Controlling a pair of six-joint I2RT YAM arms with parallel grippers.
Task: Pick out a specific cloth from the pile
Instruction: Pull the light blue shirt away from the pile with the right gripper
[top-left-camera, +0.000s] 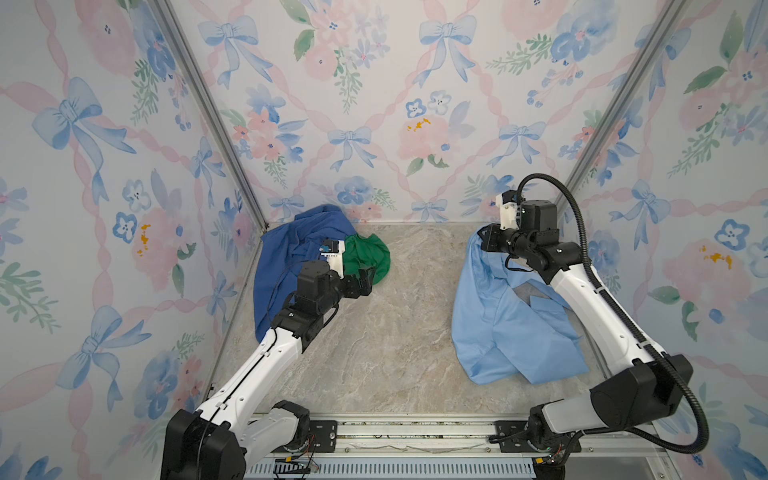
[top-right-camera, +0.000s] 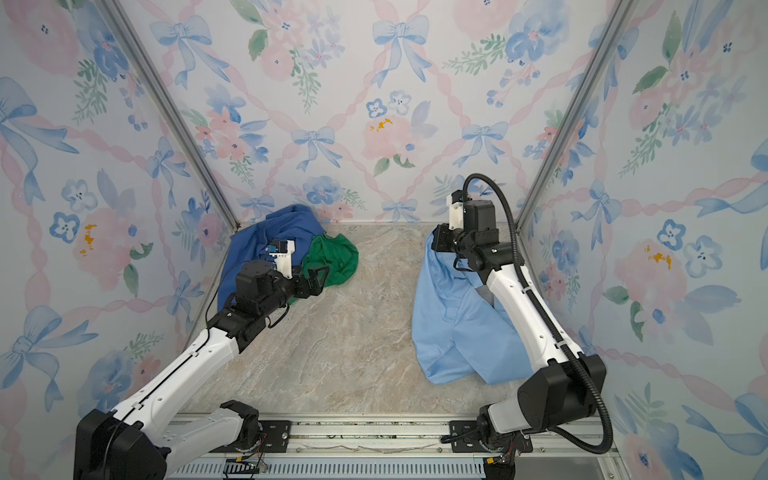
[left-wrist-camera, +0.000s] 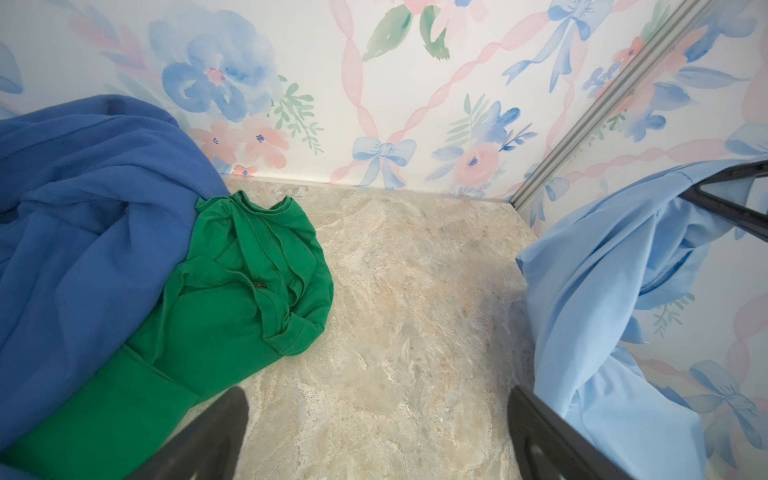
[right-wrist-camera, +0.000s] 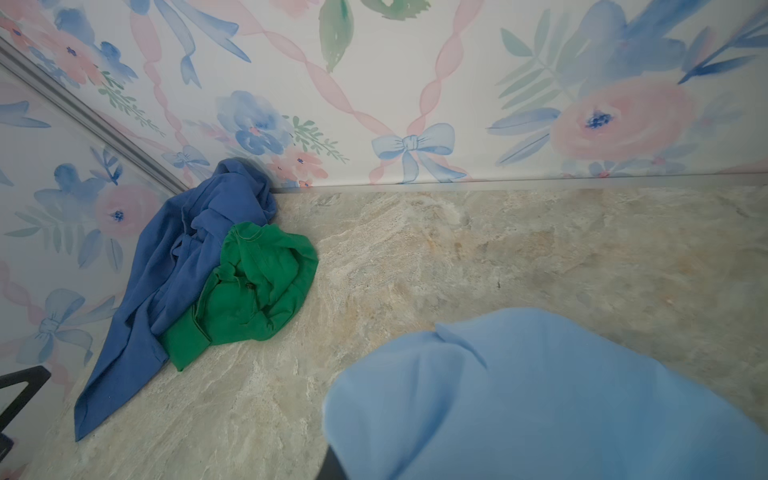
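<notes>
Left claw (top-left-camera: 368, 277) (top-right-camera: 318, 277): jaws wide, nothing between them. In the left wrist view only bare counter (left-wrist-camera: 395, 332) shows between its fingers (left-wrist-camera: 216, 432).
Left claw, place: at the near edge of the green garment (top-left-camera: 370, 253) (top-right-camera: 334, 255), toward the far left of the counter (top-left-camera: 395, 332). One finger lies over the green sleeve in the left wrist view; whether it touches I cannot tell.
Right claw (top-left-camera: 484, 240) (top-right-camera: 437, 241): pinched tight on a bunch of the shirt (top-left-camera: 511, 328) (top-right-camera: 457, 332), near the far right corner. Seen from the left wrist camera, the cloth hangs from its dark fingers (left-wrist-camera: 731, 208).
Shirt: pale blue, on the right side of the counter. Its top is gathered and raised at the right claw; the rest drapes down and spreads flat toward the near right edge. It fills the lower part of the right wrist view (right-wrist-camera: 540, 395) and hides the claw there.
Pile: in the far left corner. The blue garment (top-left-camera: 282, 257) (top-right-camera: 286, 222) (right-wrist-camera: 174, 270) rides up against the wall (top-left-camera: 374, 104); the green garment (left-wrist-camera: 232, 282) (right-wrist-camera: 257, 286) lies crumpled against its right side, touching it.
Gap: bare marbled counter between pile and shirt; the two are well apart.
</notes>
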